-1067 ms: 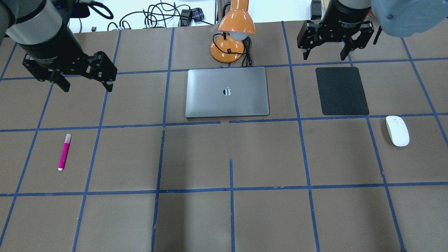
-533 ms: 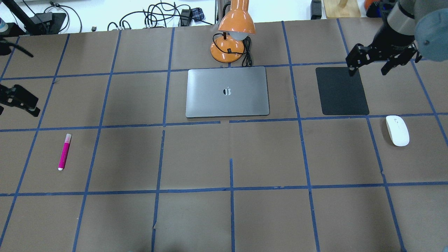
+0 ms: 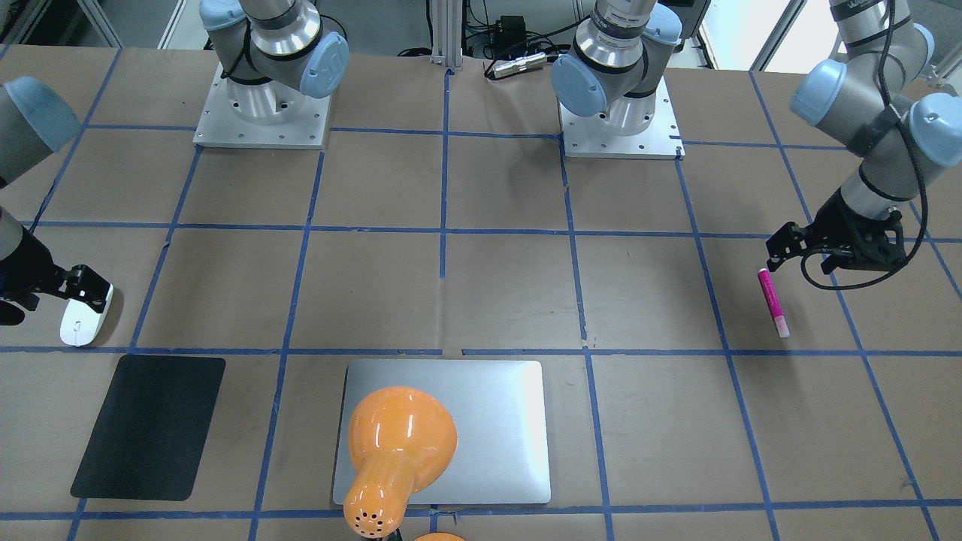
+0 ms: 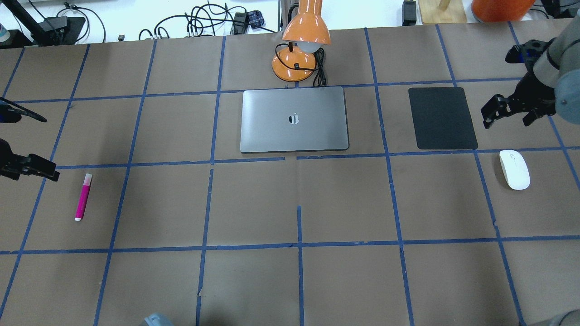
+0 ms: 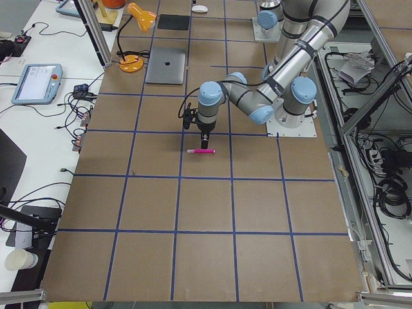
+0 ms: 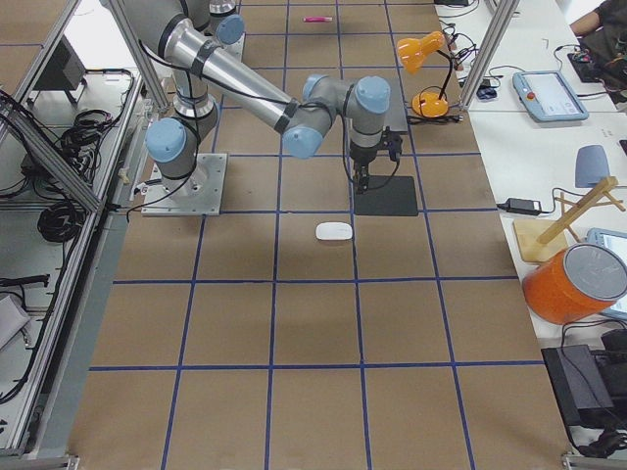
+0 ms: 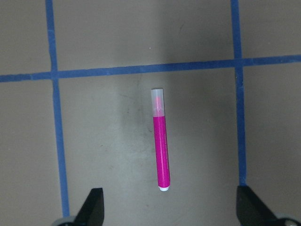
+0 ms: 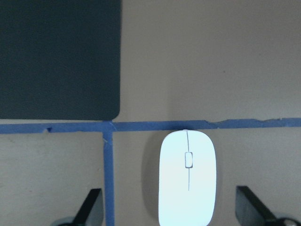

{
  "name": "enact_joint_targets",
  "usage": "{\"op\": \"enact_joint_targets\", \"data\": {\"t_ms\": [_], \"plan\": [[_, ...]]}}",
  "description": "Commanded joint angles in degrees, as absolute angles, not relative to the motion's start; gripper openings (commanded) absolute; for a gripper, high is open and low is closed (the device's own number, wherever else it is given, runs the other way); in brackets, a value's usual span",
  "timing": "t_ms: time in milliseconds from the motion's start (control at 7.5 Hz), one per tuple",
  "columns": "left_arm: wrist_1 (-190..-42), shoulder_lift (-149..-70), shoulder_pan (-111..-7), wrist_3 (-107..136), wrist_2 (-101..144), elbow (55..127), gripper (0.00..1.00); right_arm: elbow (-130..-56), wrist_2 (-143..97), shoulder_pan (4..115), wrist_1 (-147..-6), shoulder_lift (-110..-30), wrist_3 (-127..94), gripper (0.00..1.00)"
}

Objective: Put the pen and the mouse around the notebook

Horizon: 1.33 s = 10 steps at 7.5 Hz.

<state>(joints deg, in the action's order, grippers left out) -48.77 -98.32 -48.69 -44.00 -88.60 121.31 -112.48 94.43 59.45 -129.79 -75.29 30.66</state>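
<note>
The pink pen (image 4: 83,197) lies on the brown table at the left, cap pointing away from me. My left gripper (image 3: 800,263) hovers over it, open; in the left wrist view the pen (image 7: 161,141) lies just ahead of the gap between the jaws. The white mouse (image 4: 514,169) rests at the right, just off the near right corner of the black mat. Above it my right gripper (image 4: 507,121) is open, and the mouse (image 8: 187,178) shows between its fingers in the right wrist view. The silver notebook (image 4: 294,118) lies closed at the centre back.
An orange desk lamp (image 4: 299,45) with its cord stands just behind the notebook. A black mat (image 4: 442,117) lies to the notebook's right. Blue tape lines grid the table. Cables run along the far edge, and both arm bases (image 3: 263,113) stand on the robot's side.
Both arms swung outward from the back of the table. The left gripper came down over the pen at the left edge; the right one moved right and nearer, over the mouse.
</note>
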Motion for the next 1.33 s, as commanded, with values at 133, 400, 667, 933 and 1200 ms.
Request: {"op": "enact_joint_targets", "data": {"t_ms": [133, 400, 667, 933, 1200], "plan": [[-41.31, -105.99, -48.43, -42.12, -89.03, 122.17, 1.00, -116.19, 96.77, 57.04, -134.73, -72.44, 32.08, 1.00], [-41.31, -106.35, -48.43, -40.78, -89.03, 122.43, 0.73, -115.14, 95.37, 56.87, -136.23, -69.62, 33.04, 1.00], [-41.31, -106.96, -48.43, -40.69, -89.03, 122.34, 0.65, -114.43, 93.25, 56.87, -136.23, -68.21, 33.40, 1.00], [-41.31, -106.96, -48.43, -40.61, -89.03, 122.34, 0.23, -114.52, 93.25, 56.86, -136.23, -68.03, 34.36, 0.87], [-41.31, -106.61, -48.43, -40.69, -89.03, 122.34, 0.00, -114.35, 93.34, 56.78, -135.97, -68.03, 34.63, 0.53]]}}
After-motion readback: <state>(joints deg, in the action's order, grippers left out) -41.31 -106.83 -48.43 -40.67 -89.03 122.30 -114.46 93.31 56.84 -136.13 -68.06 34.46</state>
